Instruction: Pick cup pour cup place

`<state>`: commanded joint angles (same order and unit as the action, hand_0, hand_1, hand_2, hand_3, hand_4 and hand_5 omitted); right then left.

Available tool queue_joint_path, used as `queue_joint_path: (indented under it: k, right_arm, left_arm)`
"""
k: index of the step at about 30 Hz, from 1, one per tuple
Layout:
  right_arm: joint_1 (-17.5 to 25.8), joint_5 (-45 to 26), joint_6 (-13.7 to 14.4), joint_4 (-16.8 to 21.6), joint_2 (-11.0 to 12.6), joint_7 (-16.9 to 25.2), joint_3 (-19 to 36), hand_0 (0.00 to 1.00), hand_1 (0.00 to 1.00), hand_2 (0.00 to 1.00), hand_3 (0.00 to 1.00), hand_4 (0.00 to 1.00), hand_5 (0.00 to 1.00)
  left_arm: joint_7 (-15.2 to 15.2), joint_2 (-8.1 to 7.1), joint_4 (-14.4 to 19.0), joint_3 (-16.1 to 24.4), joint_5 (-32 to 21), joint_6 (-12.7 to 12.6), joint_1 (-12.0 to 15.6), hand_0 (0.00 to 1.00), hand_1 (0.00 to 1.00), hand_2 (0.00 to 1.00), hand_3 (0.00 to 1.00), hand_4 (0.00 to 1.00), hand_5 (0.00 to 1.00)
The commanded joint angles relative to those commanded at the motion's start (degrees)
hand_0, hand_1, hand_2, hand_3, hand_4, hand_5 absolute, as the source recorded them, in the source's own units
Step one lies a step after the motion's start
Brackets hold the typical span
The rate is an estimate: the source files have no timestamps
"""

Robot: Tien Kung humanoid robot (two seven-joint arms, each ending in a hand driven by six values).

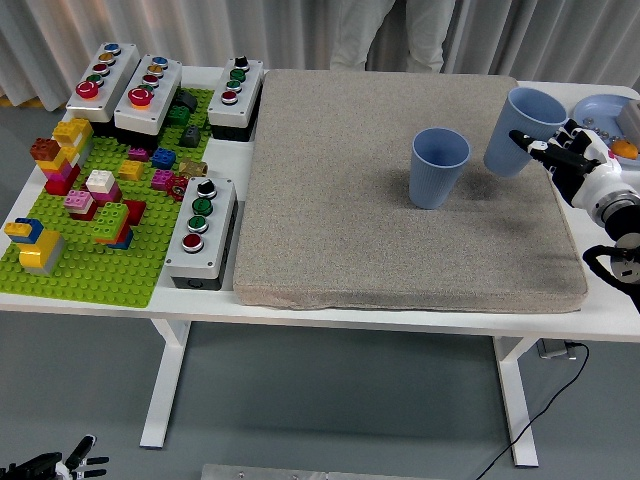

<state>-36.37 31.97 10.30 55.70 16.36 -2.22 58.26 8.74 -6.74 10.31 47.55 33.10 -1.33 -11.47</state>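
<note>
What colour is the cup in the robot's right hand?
Light blue: the held cup in the right hand matches the standing cup; head view.

There are two blue cups: one cup (439, 167) at the centre right and a second cup (519, 129) further right. At the left are four button boxes (201, 232) and one green brick baseplate (92, 263).

The right hand (566, 152) covers part of the right side of the held blue cup (522, 130), and whether that cup touches the grey mat (400, 200) cannot be told. Right of the cup, a blue bowl (605, 106) is cut by the frame edge, with small silver balls and something orange in it. The person (385, 30) beyond the mat shows only as legs.
</note>
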Motion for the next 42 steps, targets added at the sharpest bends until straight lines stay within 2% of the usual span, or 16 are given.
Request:
queue_joint_path:
  k: [10, 23, 34, 42]
  right_arm:
    - [1.51, 2.40, 0.60, -2.86, -2.81, 3.11, -0.05, 0.862, 0.702, 0.598, 0.647, 0.731, 0.103]
    - [1.28, 3.04, -0.43, -7.15, -3.28, 6.58, -0.94, 0.868, 0.703, 0.594, 0.644, 0.724, 0.099]
    - [1.99, 8.13, 1.27, -7.78, -3.83, 10.54, -4.20, 0.868, 0.704, 0.594, 0.641, 0.724, 0.099]
    - [2.28, 9.17, 1.49, -8.20, -3.96, 11.54, -4.86, 0.868, 0.705, 0.595, 0.641, 0.723, 0.097]
  left_arm:
    - [-0.02, 0.20, 0.00, -0.18, 0.01, 0.07, -0.08, 0.723, 0.709, 0.742, 0.638, 0.515, 0.976]
    - [-0.08, 0.18, 0.00, -0.25, -0.04, 0.07, -0.32, 0.722, 0.710, 0.742, 0.637, 0.515, 0.976]
    - [-0.06, 0.17, 0.00, -0.33, -0.04, 0.12, -0.37, 0.723, 0.709, 0.742, 0.637, 0.515, 0.976]
    - [-0.06, 0.14, 0.00, -0.55, -0.08, 0.15, -0.06, 0.723, 0.710, 0.741, 0.637, 0.515, 0.976]
